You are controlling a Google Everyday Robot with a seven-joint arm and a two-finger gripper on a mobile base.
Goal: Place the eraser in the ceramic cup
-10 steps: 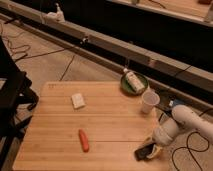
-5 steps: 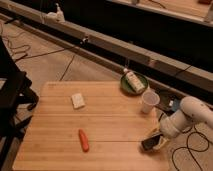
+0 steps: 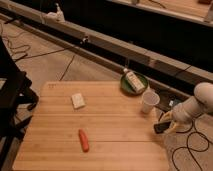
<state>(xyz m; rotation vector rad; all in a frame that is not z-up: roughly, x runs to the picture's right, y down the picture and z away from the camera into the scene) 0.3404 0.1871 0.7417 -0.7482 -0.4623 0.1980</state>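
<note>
Black and flat, the eraser [image 3: 160, 128] sits pinched in the end effector [image 3: 167, 125], whose fingers are pressed together on it at the counter's [image 3: 115, 125] edge. The dark block sticks out from the fingers toward the middle of the counter. Its underside hangs well clear of the wood.

The ceramic cup [image 3: 149, 101] stands upright, near the end effector and just beyond it, a little further in over the counter. Beyond the cup lies the green plate [image 3: 123, 84] with a pale carton on it. A whitish block [image 3: 77, 100] and an orange stick [image 3: 84, 140] lie well apart from the end effector, far across the wood.

By its look the eraser is light, fairly stiff and slightly grippy, so it should sit firmly between the pads and not break. Being about as long as the cup is tall, it would likely go in best end first. A hold near one short end, across the flat faces, leaves the free end to lead into the mouth.

The cup is the delicate part: small, light for ceramic, tapered to a narrow base, and easy to knock over. A bump on the rim from the eraser or a finger could tip it, so the approach ought to come from above the opening, not from the side.
</note>
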